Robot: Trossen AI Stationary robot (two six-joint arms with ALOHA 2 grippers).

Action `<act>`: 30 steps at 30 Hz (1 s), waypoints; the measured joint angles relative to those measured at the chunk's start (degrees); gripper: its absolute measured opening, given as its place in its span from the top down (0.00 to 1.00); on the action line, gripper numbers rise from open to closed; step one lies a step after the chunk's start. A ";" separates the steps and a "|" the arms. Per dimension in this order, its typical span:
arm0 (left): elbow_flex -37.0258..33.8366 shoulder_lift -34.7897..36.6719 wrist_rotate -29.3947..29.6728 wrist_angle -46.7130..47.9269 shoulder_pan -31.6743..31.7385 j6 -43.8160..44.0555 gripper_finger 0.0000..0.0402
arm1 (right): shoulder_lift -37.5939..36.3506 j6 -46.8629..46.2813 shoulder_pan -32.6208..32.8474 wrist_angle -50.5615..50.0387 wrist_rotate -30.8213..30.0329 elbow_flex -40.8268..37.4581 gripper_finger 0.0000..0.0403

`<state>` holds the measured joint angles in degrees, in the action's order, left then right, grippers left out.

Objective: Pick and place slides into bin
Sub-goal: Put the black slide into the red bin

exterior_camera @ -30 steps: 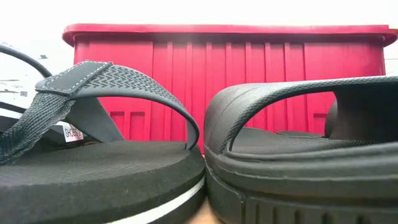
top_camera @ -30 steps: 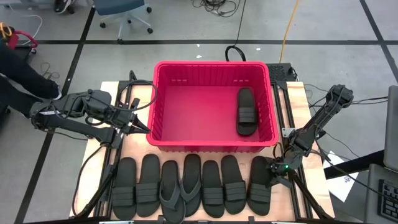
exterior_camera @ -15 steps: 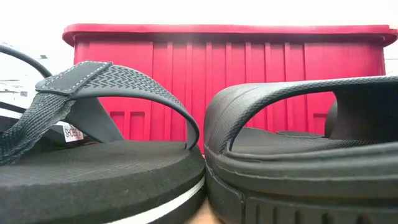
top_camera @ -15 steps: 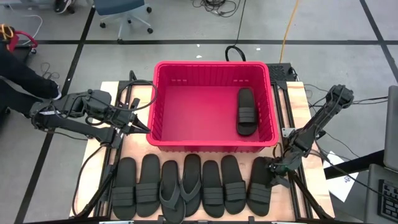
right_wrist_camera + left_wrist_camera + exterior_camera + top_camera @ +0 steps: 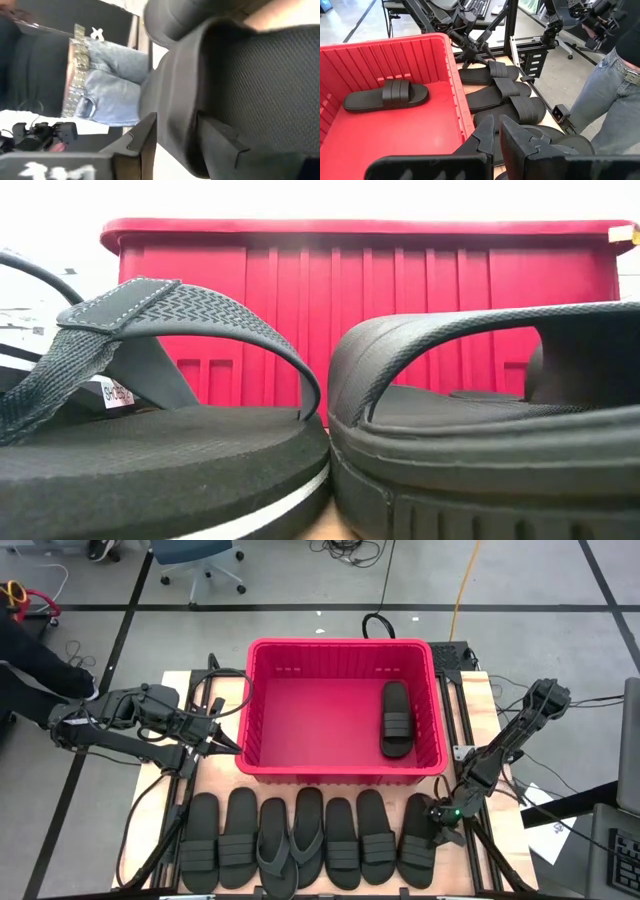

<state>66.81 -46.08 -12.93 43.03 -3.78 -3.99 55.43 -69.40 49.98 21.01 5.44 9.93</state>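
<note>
From above, the red bin (image 5: pixel 342 708) sits at the middle of the surface (image 5: pixel 170 772) with one ribbed-strap slide (image 5: pixel 396 719) lying inside along its right wall. Seven more slides (image 5: pixel 309 837) form a row just in front of the bin, heels toward it, two of them thong-strapped.

The right gripper (image 5: pixel 440 823) is down at the rightmost slide (image 5: pixel 418 836) of that row. Only the right wrist view shows the grip: the jaws are spread to either side of the slide's strap, one finger (image 5: pixel 142 132) outside it and one over the textured footbed.

The left gripper (image 5: pixel 226 742) waits beside the bin's left wall; its wrist view shows the jaws nearly together with nothing between them, and looks along the bin to the slide inside (image 5: pixel 386 94) and down the row (image 5: pixel 502 90).

The low view shows only a thong slide (image 5: pixel 150 440) and a ribbed slide (image 5: pixel 490 430) close up against the bin wall (image 5: pixel 370 310).

Both wrist views catch a person in jeans (image 5: pixel 610 95) standing beyond the surface.
</note>
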 joint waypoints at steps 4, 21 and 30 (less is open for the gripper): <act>0.00 0.02 0.00 0.00 0.01 0.00 0.94 | 3.13 0.25 -0.02 1.88 2.63 0.02 0.71; 0.00 0.02 0.00 0.01 -0.01 -0.24 0.94 | 2.90 -3.07 0.02 7.98 3.86 0.12 0.99; 0.00 0.01 0.00 0.00 -0.01 -0.24 0.94 | -1.74 -3.60 1.40 5.34 5.39 8.80 0.99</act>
<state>66.81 -46.07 -12.93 43.03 -3.79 -4.23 53.69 -72.99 51.37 26.35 10.83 18.74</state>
